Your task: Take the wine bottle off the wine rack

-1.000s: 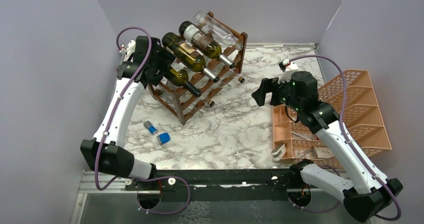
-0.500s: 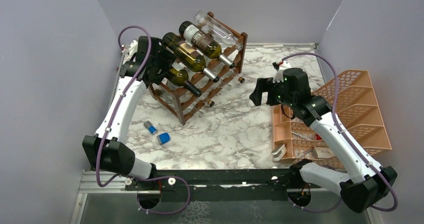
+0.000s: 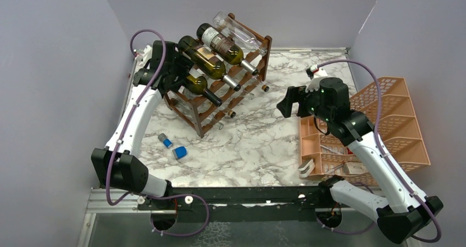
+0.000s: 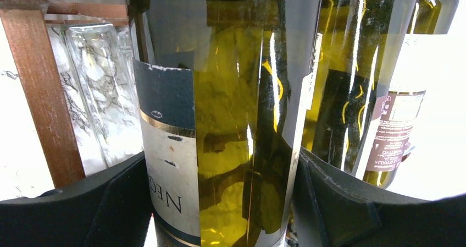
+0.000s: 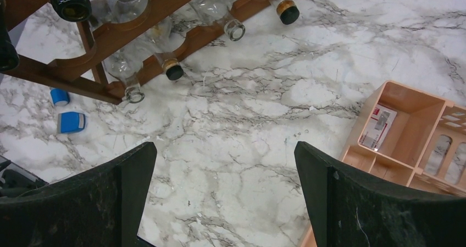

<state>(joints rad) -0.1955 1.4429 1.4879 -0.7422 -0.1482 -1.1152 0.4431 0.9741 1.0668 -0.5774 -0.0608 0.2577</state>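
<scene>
Left gripper [image 4: 222, 167] sitting at left end of wine rack [image 3: 199, 125]. Pads [image 4: 110, 203] pressing both sides of green wine bottle [image 4: 231, 120], gripping it near base. Wine bottle lying in rack beside other bottles [image 3: 222, 43]. Rack standing at back-left of marble table [image 3: 258, 148]. Right gripper [image 5: 222, 159] hovering over table near orange tray [image 3: 395, 126], jaws spread wide, holding nothing.

White marble-look tabletop [image 3: 258, 142] w/ grey veining, boxed in on 3 sides by plain pale lilac-grey panels: back wall [image 3: 247, 5], left wall [image 3: 49, 82], right wall [image 3: 417, 32]. Silver metal rail [image 3: 110, 203] along back edge. Light even & diffuse, shadows soft.
</scene>
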